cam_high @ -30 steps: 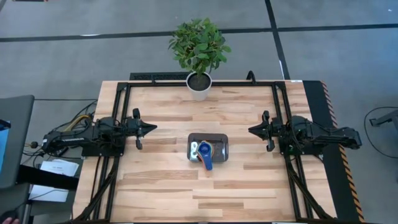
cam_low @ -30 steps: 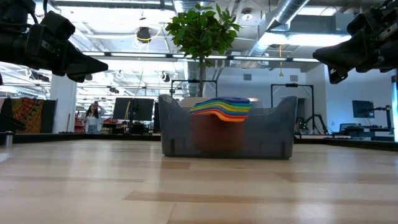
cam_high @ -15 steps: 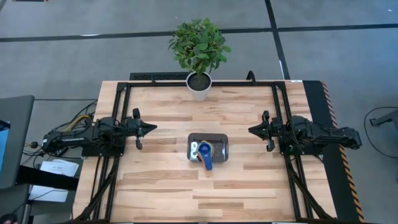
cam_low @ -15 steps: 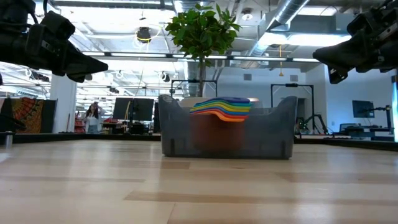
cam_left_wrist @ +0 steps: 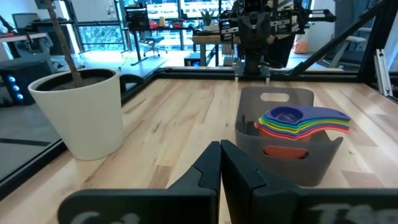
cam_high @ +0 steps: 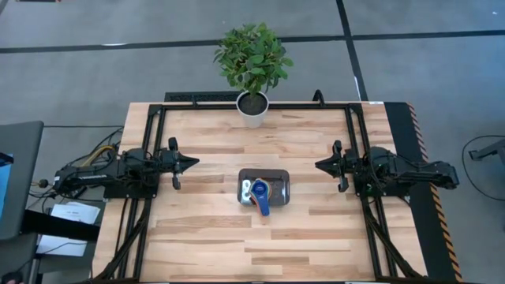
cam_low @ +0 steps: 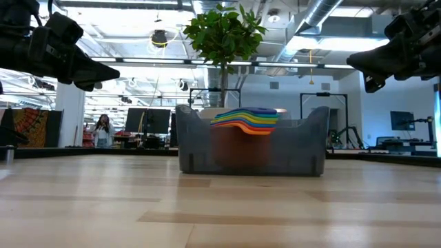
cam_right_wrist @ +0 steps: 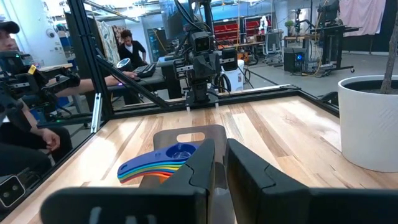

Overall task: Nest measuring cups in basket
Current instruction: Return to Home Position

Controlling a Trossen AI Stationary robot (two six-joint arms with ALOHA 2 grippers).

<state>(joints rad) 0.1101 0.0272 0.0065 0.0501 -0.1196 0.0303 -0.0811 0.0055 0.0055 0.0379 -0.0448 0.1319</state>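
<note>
The measuring cups (cam_high: 259,194) sit nested in one stack inside the dark grey basket (cam_high: 279,180) at the table's middle, the dark blue cup on top, their handles fanning over the basket's near rim. The stack also shows in the low view (cam_low: 247,117) and in both wrist views (cam_left_wrist: 298,121) (cam_right_wrist: 163,163). My left gripper (cam_high: 194,163) is shut and empty above the table's left side, pointing at the basket. My right gripper (cam_high: 319,165) is slightly open and empty above the right side, also pointing at the basket.
A white plant pot (cam_high: 252,109) with a leafy plant stands at the table's far edge, behind the basket. Black frame rails (cam_high: 347,134) run along the table's left, right and far sides. People sit beyond the table in the right wrist view (cam_right_wrist: 25,93).
</note>
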